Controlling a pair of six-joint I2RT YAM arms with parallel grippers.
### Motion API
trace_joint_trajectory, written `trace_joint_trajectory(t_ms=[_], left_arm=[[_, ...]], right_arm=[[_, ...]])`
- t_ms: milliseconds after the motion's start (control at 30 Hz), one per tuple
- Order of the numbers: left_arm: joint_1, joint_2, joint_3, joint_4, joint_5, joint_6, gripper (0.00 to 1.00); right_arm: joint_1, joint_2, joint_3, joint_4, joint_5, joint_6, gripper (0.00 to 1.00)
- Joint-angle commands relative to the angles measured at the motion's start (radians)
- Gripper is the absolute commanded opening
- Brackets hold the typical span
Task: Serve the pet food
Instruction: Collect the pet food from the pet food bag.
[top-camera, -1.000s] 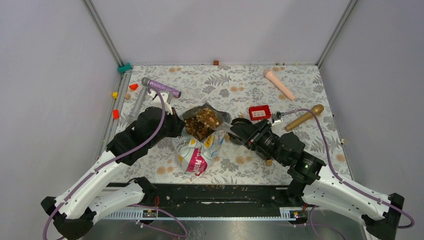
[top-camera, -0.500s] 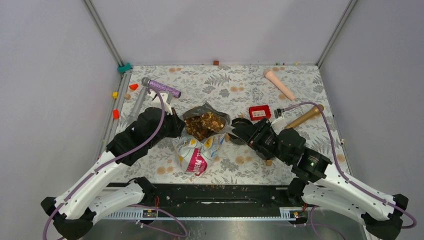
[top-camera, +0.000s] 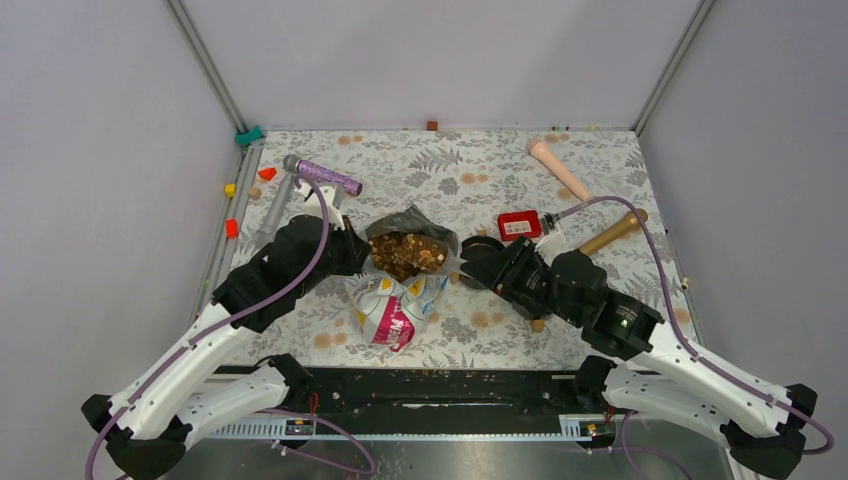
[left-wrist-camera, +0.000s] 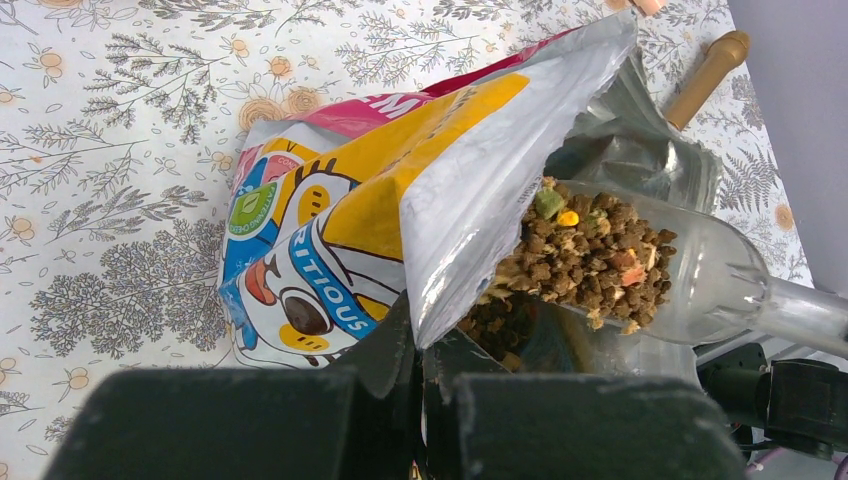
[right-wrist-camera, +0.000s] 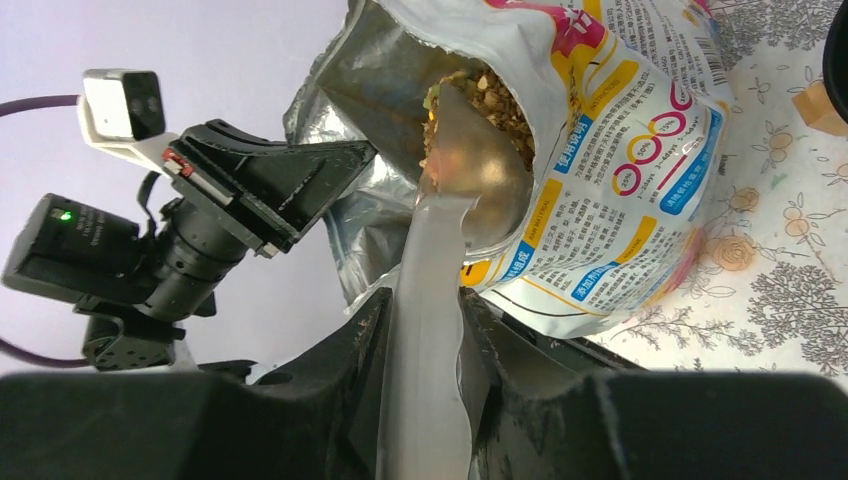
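Observation:
The yellow-white-pink cat bag (top-camera: 393, 305) stands in the middle of the mat with its mouth open, full of brown pet food (top-camera: 408, 252). My left gripper (top-camera: 356, 256) is shut on the bag's silver rim (left-wrist-camera: 470, 215) and holds the mouth open. My right gripper (top-camera: 468, 266) is shut on the handle of a clear plastic scoop (right-wrist-camera: 425, 300). The scoop's bowl (right-wrist-camera: 478, 175) is inside the bag mouth, heaped with pet food (left-wrist-camera: 590, 262). The bag also shows in the right wrist view (right-wrist-camera: 610, 170).
A red rectangular box (top-camera: 519, 225) lies just behind the right gripper, with a golden wooden handle (top-camera: 612, 232) to its right. A beige cone (top-camera: 558, 168) is at the back right. A purple and grey tool (top-camera: 318, 177) is at the back left. A small brown cube (top-camera: 537, 324) lies under the right arm.
My right arm has turned and shifted with the scoop in the bag mouth, and the food heap there sits lower. The left arm and the bag have stayed put.

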Motion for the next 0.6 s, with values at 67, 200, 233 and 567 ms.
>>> trace_joint_trajectory(t_ms=[67, 200, 233, 567], left_arm=[[-0.003, -0.029, 0.010, 0.104, 0.020, -0.025, 0.00], [-0.003, -0.039, 0.006, 0.105, 0.016, -0.032, 0.00], [-0.003, -0.041, 0.004, 0.105, 0.013, -0.034, 0.00], [-0.002, -0.046, 0.000, 0.109, 0.004, -0.039, 0.00]], right_arm=[[-0.002, -0.117, -0.145, 0.257, -0.017, 0.110, 0.00], [-0.003, -0.145, -0.204, 0.378, -0.056, 0.171, 0.00], [-0.003, -0.147, -0.205, 0.380, -0.067, 0.178, 0.00], [-0.003, -0.293, -0.357, 0.492, 0.007, 0.274, 0.00]])
